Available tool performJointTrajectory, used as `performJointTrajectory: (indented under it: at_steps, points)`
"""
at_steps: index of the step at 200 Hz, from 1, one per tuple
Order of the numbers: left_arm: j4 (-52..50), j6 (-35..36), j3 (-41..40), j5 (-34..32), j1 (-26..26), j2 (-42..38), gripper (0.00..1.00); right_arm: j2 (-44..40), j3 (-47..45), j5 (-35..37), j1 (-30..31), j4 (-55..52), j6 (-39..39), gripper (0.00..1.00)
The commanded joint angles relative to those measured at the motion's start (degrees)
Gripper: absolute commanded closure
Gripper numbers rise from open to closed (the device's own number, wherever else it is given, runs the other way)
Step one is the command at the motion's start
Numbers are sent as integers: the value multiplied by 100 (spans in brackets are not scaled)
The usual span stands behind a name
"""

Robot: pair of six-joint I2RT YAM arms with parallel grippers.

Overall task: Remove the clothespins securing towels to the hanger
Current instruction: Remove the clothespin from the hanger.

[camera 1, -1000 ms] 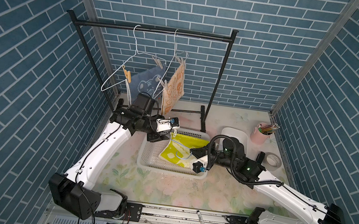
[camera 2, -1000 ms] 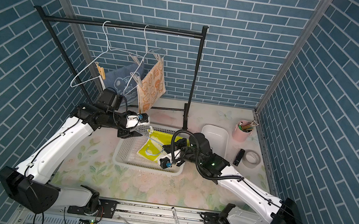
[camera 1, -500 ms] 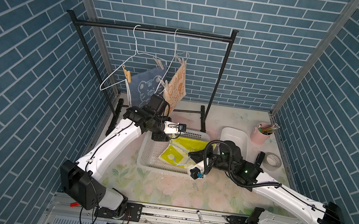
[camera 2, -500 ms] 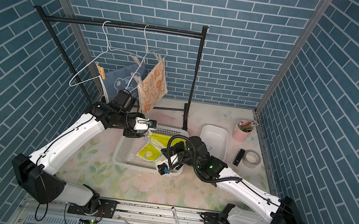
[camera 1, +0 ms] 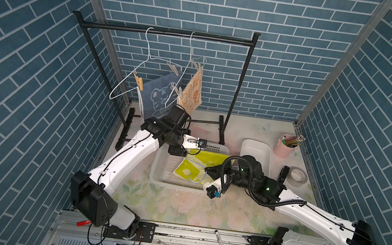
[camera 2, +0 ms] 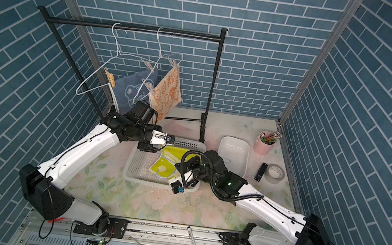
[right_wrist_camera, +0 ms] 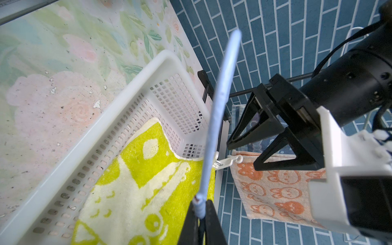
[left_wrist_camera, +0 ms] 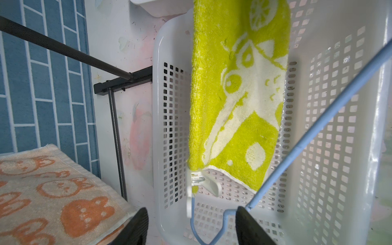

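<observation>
A yellow-green towel [camera 1: 191, 170] [left_wrist_camera: 235, 95] lies in the white basket [camera 1: 176, 185], and a white clothespin [left_wrist_camera: 195, 187] [right_wrist_camera: 224, 162] clips its corner to a light-blue hanger [left_wrist_camera: 318, 125] [right_wrist_camera: 220, 101]. My left gripper [left_wrist_camera: 191, 229] [camera 1: 177, 151] is open, and that clothespin sits just ahead of the gap, untouched. My right gripper [right_wrist_camera: 200, 218] [camera 1: 209, 170] is shut on the blue hanger's wire. On the rack, a blue towel [camera 1: 157, 95] and an orange towel [camera 1: 193, 94] hang from white hangers, held by a tan clothespin [camera 1: 138, 80] and pale clothespins [camera 1: 172, 68] [camera 1: 177, 90] [camera 1: 198, 65].
The black rack [camera 1: 237, 92] stands behind the basket, with its foot bar close to the basket's back rim [left_wrist_camera: 158, 106]. To the right are a white tray [camera 1: 255, 151], a pink cup of pencils [camera 1: 284, 146], a tape roll [camera 1: 297, 176] and a small black object [camera 1: 283, 173].
My left arm has reached rightward over the basket's back corner and its jaws have spread a little wider. My right gripper, still holding the blue hanger, has drifted slightly toward the front.
</observation>
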Motion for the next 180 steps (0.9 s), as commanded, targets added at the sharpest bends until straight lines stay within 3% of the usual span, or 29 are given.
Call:
performJointTrajectory:
  at_steps: [1,108,140,180]
  points:
    - [-26,42,117,-81,-75,108,33,27,-14,34,48,193,-256,100]
    - [-89,115,11,-603,-303,439,33,84,-12,53,74,296,-150,100]
    - [18,135,-15,-1035,-357,559,40,77,-14,0,73,402,10,100]
    - [18,138,-7,-1115,-383,612,46,66,-31,-18,75,485,165,100]
